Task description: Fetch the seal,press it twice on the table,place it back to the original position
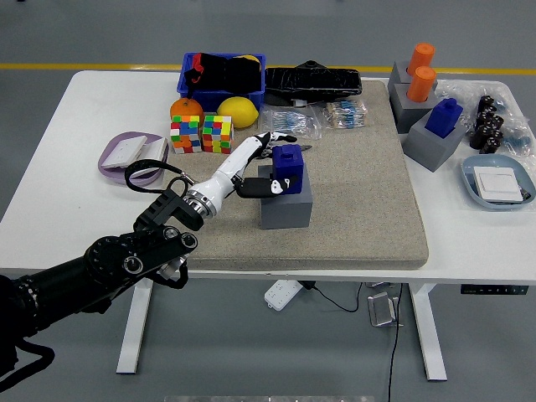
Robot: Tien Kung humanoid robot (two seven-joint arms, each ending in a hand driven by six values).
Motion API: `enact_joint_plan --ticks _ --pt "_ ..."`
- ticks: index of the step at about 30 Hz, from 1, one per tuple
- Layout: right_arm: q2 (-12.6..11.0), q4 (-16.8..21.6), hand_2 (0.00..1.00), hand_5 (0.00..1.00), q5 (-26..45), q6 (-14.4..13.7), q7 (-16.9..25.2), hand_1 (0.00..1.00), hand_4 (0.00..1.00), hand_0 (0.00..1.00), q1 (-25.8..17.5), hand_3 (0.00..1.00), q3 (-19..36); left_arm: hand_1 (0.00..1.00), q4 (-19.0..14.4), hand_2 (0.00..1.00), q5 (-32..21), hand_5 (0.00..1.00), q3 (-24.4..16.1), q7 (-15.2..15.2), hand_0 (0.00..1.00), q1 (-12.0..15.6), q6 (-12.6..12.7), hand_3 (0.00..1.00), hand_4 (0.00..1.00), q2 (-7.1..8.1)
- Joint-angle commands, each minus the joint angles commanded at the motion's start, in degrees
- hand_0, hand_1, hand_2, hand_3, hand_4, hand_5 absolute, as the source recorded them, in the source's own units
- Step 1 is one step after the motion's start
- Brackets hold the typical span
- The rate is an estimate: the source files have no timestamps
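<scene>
- the blue seal (288, 167) stands upright on top of the grey block (286, 203), which sits on the tan mat (360, 201); the seal is the landmark for all below.
- the left hand (255, 167) is at the seal's left side, fingers curled round it: upper fingers at its top edge, thumb low against its near-left face. it looks gripped, though contact on the far side is hidden.
- the seal looks like a small rigid plastic block, probably light and smooth, so it could slip or tilt.
- best hold: opposite side faces, midway up, keeping the base level for pressing.
- the right hand is out of view.
</scene>
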Motion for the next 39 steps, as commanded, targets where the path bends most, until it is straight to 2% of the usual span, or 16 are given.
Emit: enact_joint_plan --ticks 18,39 --pt "-0.1 0.1 0.729 0.514 0.2 0.0 0.0 0.743 0.851 0.886 0.1 0.759 -0.2 0.521 0.7 0.437 0.5 0.002 0.6 -1.4 0.866 -0.4 1.3 0.796 0.610 -0.28" --pt "0.0 0.2 0.730 0.515 0.7 0.0 0.0 0.742 0.852 0.886 0.2 0.759 -0.8 0.518 2.0 0.433 0.3 0.002 2.1 -1.9 0.866 0.0 1.4 0.792 0.599 -0.44"
